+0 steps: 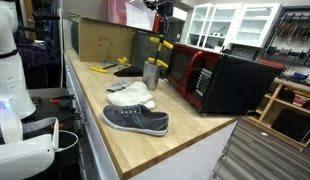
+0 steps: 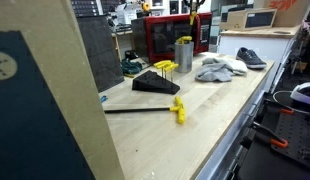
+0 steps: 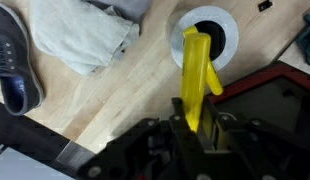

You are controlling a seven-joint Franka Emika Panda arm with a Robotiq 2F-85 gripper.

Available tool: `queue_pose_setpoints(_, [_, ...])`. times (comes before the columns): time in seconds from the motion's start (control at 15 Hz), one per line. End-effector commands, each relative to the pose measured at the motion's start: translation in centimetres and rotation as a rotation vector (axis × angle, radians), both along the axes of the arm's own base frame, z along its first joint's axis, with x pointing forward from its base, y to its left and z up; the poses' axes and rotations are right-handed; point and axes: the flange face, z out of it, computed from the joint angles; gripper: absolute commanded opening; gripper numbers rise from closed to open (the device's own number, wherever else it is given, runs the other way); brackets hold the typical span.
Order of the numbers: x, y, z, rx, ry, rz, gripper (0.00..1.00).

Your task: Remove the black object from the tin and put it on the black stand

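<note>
Object (image 3: 196, 75) held over tin (image 3: 178, 45)
It is clamped in the gripper (image 3: 195, 125) above the opening, apparently free of the tin, so it can be carried to the stand (image 2: 155, 82) nearby.

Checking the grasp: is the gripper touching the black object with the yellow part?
Touching. In the wrist view the gripper is clamped on the black object, with its yellow part pinched between the gripper's fingers.

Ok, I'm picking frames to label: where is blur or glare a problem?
Wrist view: the tin has a washed-out rim, and the gripper is dark and soft up close. In an exterior view, a blurred foreground panel blocks the picture's left side.
</note>
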Motion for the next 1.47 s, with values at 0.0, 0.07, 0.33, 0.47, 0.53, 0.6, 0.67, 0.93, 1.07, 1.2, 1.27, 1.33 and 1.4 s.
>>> queue_pose_setpoints(0.0, [-2.4, 0.2, 4.6, -0.036, -0.003, 0.048, 0.06])
queue_pose_setpoints(0.07, [-2.8, 0.2, 5.5, -0.049, -0.008, 0.059, 0.06])
queue_pose_setpoints(0.33, [-4.3, 0.2, 9.4, -0.104, -0.041, 0.089, 0.06])
queue_pose_setpoints(0.47, [-4.8, -0.1, 10.9, -0.125, -0.044, 0.096, 0.06])
queue_pose_setpoints(0.53, [-5.0, -0.3, 11.6, -0.127, -0.044, 0.103, 0.06])
queue_pose_setpoints(0.6, [-5.2, -0.5, 12.4, -0.125, -0.044, 0.109, 0.06])
queue_pose_setpoints(0.67, [-5.3, -0.7, 13.0, -0.124, -0.047, 0.114, 0.06])
queue_pose_setpoints(0.93, [-4.6, -0.2, 14.6, -0.105, -0.072, 0.122, 0.06])
queue_pose_setpoints(1.07, [-3.6, 0.6, 14.9, -0.099, -0.097, 0.129, 0.06])
queue_pose_setpoints(1.2, [-2.8, 1.6, 15.1, -0.088, -0.114, 0.147, 0.06])
queue_pose_setpoints(1.27, [-2.4, 2.5, 15.2, -0.08, -0.125, 0.161, 0.06])
queue_pose_setpoints(1.33, [-1.9, 3.5, 15.3, -0.069, -0.133, 0.179, 0.06])
queue_pose_setpoints(1.4, [-1.6, 4.5, 15.4, -0.061, -0.141, 0.197, 0.06])
